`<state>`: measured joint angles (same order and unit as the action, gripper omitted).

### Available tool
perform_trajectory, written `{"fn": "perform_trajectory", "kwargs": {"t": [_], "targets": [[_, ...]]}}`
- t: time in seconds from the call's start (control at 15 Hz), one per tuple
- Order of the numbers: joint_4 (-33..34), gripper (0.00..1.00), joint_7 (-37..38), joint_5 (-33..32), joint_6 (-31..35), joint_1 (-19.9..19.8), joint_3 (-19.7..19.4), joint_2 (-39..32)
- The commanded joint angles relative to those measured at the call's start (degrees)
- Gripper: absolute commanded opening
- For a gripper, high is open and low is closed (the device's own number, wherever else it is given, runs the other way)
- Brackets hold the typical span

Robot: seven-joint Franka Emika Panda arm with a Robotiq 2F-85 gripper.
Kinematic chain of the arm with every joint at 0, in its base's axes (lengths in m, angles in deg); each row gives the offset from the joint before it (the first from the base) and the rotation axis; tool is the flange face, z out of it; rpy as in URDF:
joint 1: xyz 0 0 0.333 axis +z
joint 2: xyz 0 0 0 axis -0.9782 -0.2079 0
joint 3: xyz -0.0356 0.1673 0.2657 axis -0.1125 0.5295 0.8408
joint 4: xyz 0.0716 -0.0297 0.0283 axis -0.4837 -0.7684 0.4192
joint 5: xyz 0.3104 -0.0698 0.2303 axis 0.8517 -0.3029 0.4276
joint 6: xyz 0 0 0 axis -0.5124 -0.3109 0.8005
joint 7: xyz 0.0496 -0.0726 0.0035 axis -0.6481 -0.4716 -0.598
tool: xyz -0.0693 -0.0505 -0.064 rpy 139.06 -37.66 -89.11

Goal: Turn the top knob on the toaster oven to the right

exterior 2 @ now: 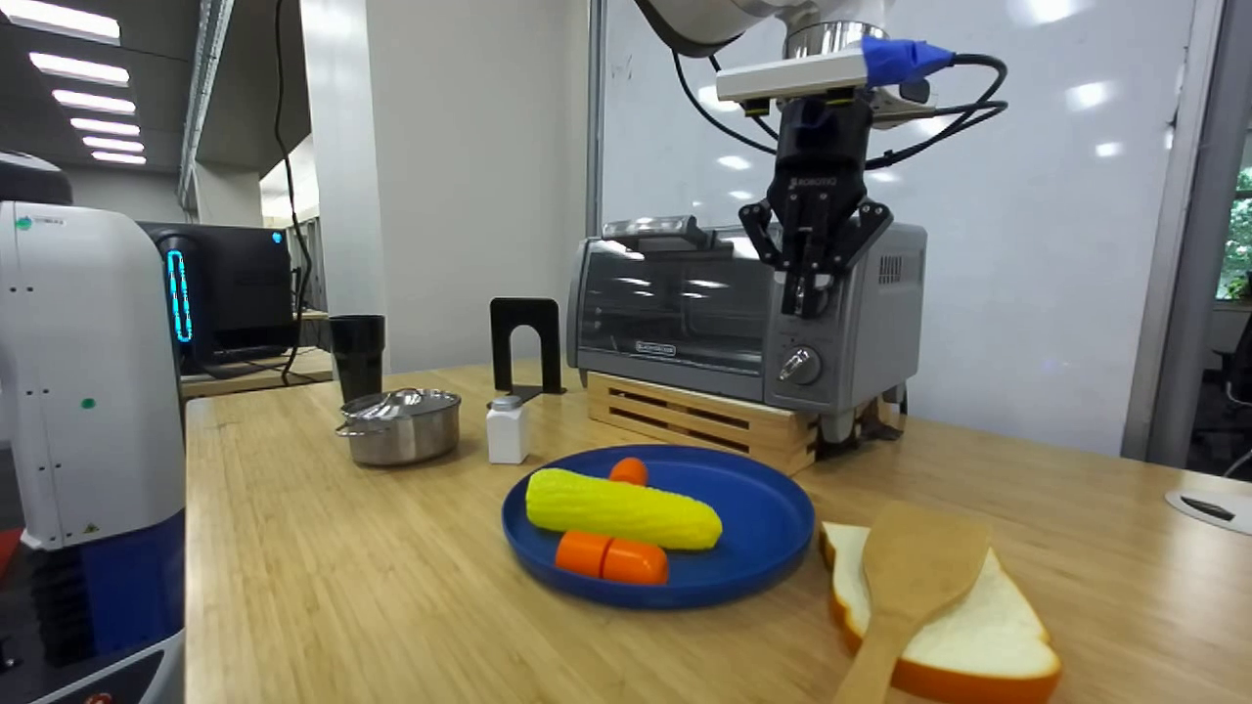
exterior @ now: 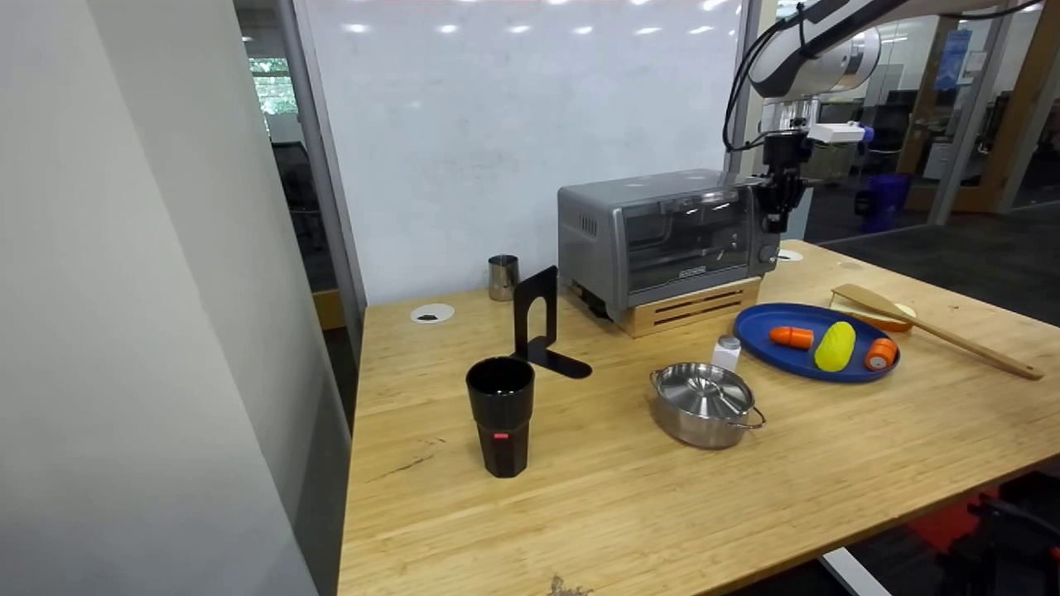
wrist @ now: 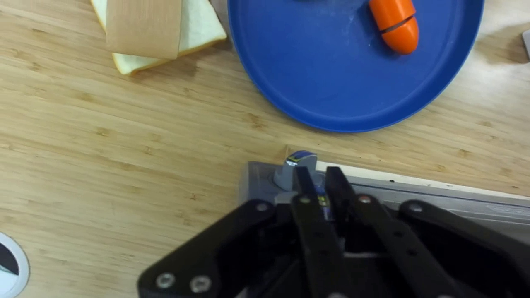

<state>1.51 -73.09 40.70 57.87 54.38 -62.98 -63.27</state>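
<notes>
The end effector (exterior 2: 802, 302) pointed downward at the front of the toaster oven (exterior 2: 675, 318), with its fingers (wrist: 308, 215) almost together. In the wrist view, the top knob (wrist: 323, 201) was between these fingers and filled the narrow gap, so they were closed upon it. The lower knob (exterior 2: 801, 366) sat just beneath them.

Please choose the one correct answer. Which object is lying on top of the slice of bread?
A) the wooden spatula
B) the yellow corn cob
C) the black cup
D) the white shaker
A, because in an exterior view the wooden spatula lies with its flat blade across the slice of bread, and the wrist view shows the same overlap from above.
</notes>
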Motion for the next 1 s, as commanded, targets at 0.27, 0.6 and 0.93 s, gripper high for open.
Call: {"fn": "perform_trajectory", "kwargs": {"t": [0.27, 0.6, 0.93], "targets": [[-3.21, 0.03, 5.41, 2.40, 4.11, -1.36, 1.22, 2.00], [-7.73, 0.03, 3.42, 10.06, 6.88, -3.75, 1.95, 4.73], [-12.64, 0.03, -4.26, 15.93, 9.65, -5.76, 2.13, 7.47]]}}
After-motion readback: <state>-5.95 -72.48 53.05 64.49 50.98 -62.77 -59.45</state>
